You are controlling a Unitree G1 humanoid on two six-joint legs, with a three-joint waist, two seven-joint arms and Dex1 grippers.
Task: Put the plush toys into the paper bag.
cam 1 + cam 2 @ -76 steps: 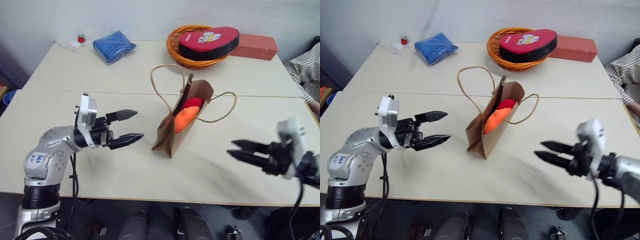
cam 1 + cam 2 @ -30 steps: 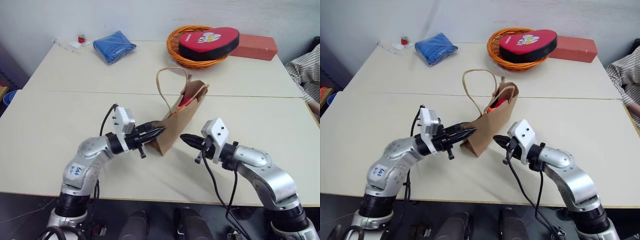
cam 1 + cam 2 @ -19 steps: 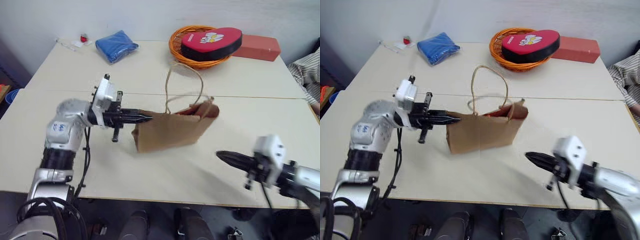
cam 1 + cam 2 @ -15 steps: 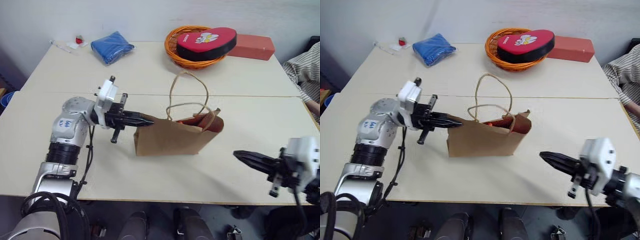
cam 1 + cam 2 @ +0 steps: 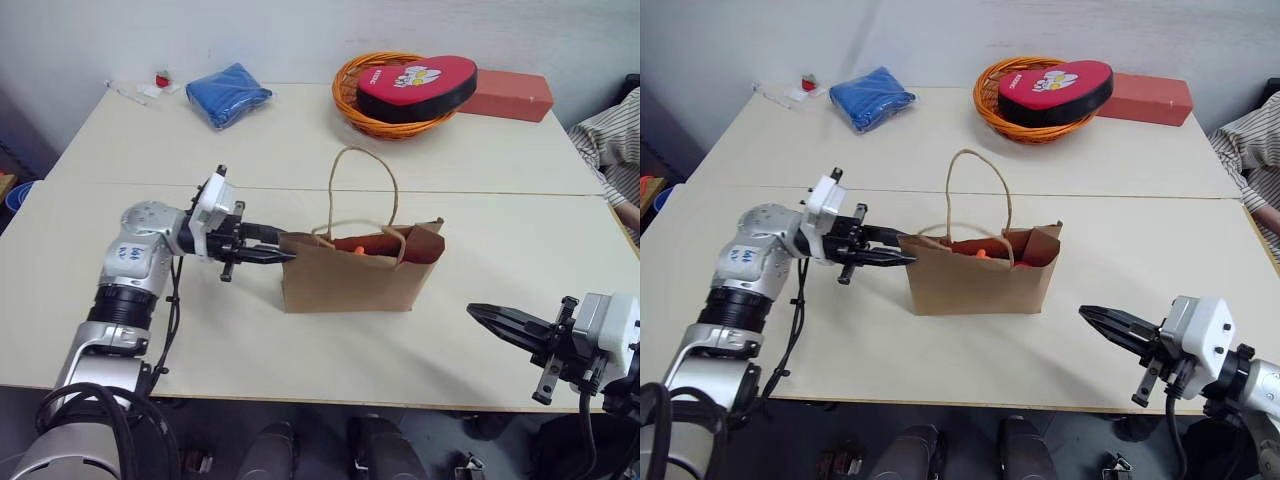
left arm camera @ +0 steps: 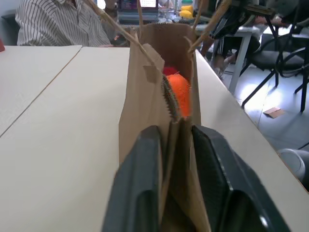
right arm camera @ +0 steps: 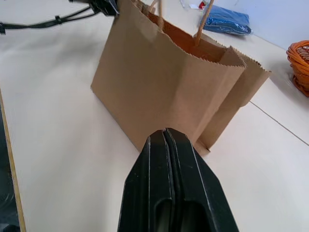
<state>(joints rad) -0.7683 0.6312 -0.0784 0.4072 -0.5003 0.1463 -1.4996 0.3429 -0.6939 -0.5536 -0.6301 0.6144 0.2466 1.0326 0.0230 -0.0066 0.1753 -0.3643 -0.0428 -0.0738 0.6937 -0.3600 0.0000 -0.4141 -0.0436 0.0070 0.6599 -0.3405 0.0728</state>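
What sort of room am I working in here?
Probably an office or lab workroom: two pale tables pushed together, office chairs and another desk beyond the paper bag, and a seated person in a striped shirt alongside.

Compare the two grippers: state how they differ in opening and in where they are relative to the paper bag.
The left gripper has its fingers parted on either side of the folded end of the paper bag; the right gripper is shut with nothing between its fingers. The left one is right at the bag's end, while the right one sits apart from the bag, near the table's front edge. Both have two black fingers and point toward the bag.
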